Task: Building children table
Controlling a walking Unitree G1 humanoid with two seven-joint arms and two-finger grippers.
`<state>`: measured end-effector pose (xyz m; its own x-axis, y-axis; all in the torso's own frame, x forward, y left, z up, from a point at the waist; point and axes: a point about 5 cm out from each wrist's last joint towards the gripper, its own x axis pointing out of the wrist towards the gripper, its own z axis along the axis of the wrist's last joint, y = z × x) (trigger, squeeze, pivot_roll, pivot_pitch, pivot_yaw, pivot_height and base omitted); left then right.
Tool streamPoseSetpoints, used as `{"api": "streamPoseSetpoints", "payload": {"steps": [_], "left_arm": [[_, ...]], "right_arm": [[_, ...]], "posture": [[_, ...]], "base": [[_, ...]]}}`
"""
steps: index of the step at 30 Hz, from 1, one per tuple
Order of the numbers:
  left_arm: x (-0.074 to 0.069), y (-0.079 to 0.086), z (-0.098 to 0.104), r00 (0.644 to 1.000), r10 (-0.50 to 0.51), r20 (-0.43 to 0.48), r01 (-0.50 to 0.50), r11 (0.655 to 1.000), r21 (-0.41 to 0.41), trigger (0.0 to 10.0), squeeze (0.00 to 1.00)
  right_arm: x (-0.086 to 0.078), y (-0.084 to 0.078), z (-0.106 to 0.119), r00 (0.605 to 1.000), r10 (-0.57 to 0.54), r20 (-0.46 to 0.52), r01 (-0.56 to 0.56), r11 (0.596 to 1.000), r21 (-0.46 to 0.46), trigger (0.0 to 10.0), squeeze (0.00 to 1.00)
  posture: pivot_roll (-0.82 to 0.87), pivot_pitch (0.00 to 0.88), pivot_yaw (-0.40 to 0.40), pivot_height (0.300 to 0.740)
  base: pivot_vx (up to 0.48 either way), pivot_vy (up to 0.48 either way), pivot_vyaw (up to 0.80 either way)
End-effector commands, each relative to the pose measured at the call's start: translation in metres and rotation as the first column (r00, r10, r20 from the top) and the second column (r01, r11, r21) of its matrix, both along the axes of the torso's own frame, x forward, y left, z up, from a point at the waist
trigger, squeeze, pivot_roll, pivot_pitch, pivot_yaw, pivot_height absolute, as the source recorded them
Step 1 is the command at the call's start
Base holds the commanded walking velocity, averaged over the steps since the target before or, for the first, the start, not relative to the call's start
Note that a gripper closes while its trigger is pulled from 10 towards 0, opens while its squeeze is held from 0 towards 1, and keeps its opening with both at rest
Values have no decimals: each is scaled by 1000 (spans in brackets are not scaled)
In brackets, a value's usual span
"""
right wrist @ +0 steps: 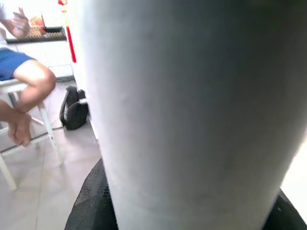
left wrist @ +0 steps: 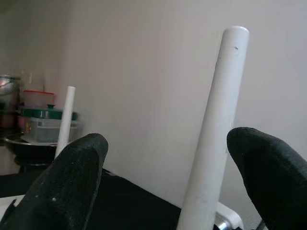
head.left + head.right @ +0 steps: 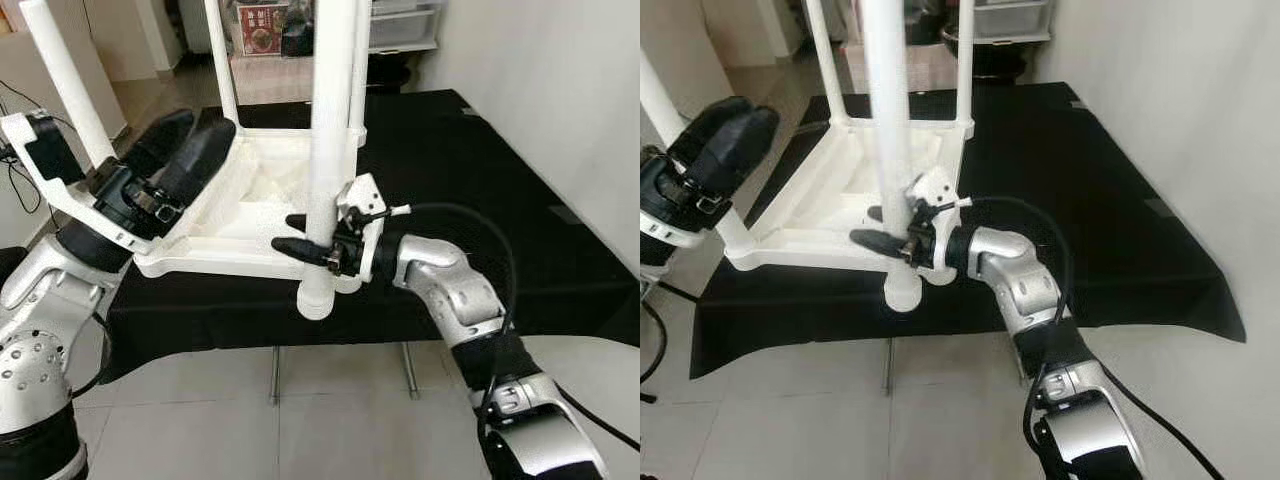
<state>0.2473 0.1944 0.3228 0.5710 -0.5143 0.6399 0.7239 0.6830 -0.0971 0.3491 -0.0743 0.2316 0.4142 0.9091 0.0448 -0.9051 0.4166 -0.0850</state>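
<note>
While the white children table lies upside down, the details are these:

Surface: a black cloth [image 3: 480,170] covers a low platform; the cloth hangs over the near edge, and thin metal supports [image 3: 275,375] stand under it.
Room: pale tiled floor [image 3: 300,420], white wall [image 3: 560,90] on the robot's right, plastic storage drawers [image 3: 405,25] at the back.
Writing: a red packet [image 3: 262,28] behind the table has print, too small to read.
Children table [image 3: 250,215]: on the cloth at the near left edge, legs pointing up.
Right gripper [image 3: 300,236]: its black fingers are closed around the near leg [image 3: 330,150], close to its lower end.
Left gripper [image 3: 190,150]: fingers apart, both on the same side of the left leg [image 2: 213,134], not pressing it.
Person: in the right wrist view, bare legs [image 1: 26,91] on a white stool [image 1: 29,143].
</note>
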Motion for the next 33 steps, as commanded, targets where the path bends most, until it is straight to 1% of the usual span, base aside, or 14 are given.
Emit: {"api": "streamPoseSetpoints", "payload": {"steps": [1,5,6,13,14,16,17,18,19,23,27,30,32,33], "left_arm": [[1,9,-2,998,66,-11,-66,998,-11,10000,1000],[8,21,-7,975,213,-69,-219,971,-99,10000,1000],[12,25,-13,950,291,-112,-303,946,-116,10000,0],[19,26,-33,868,445,-220,-474,875,-102,10000,0],[22,21,-47,821,514,-250,-535,845,-21,10000,0],[23,18,-52,807,533,-255,-547,837,15,10000,0],[24,13,-58,798,544,-261,-552,832,49,10000,0],[24,13,-58,798,544,-261,-552,832,49,10000,0],[25,9,-65,784,559,-271,-559,825,87,10000,0],[25,3,-74,757,591,-278,-577,805,139,10000,0],[21,-12,-103,685,664,-301,-601,748,282,10000,0],[21,-12,-103,685,664,-301,-601,748,282,10000,0],[14,-19,-121,629,722,-289,-603,688,405,10000,0],[14,-19,-121,629,722,-289,-603,688,405,10000,0]], "right_arm": [[2,0,7,1000,-8,15,8,999,37,0,0],[10,-7,18,995,-103,8,100,985,139,0,0],[17,-13,26,983,-182,-5,179,959,219,0,0],[31,-30,44,945,-322,-64,321,869,377,0,0],[33,-35,49,932,-356,-63,351,846,401,0,0],[34,-37,51,929,-364,-65,358,840,407,0,0],[34,-37,51,925,-375,-56,365,840,402,9216,0],[34,-37,51,925,-375,-56,365,840,402,9216,0],[34,-37,52,924,-378,-52,366,840,401,10000,0],[33,-37,52,920,-390,-40,374,841,391,10000,0],[27,-37,44,886,-463,20,429,837,340,10000,0],[27,-37,44,886,-463,20,429,837,340,10000,0],[15,-37,34,850,-518,92,477,833,280,10000,0],[15,-37,34,850,-518,92,477,833,280,10000,0]], "posture": [[-91,60,35,740],[-89,57,33,740],[-87,54,31,740],[-84,59,30,740],[-78,61,28,740],[-78,61,28,740],[-78,63,28,740],[-78,63,28,740],[-78,63,28,740],[-78,63,28,740],[-73,78,22,740],[-73,78,22,740],[-66,90,29,740],[-66,90,29,740]], "base": [[0,0,0],[0,0,0],[0,0,0],[0,0,0],[0,0,0],[0,0,0],[0,0,0],[0,0,0],[0,0,0],[0,0,0],[0,0,0],[0,0,0],[0,0,0],[0,0,0]]}}
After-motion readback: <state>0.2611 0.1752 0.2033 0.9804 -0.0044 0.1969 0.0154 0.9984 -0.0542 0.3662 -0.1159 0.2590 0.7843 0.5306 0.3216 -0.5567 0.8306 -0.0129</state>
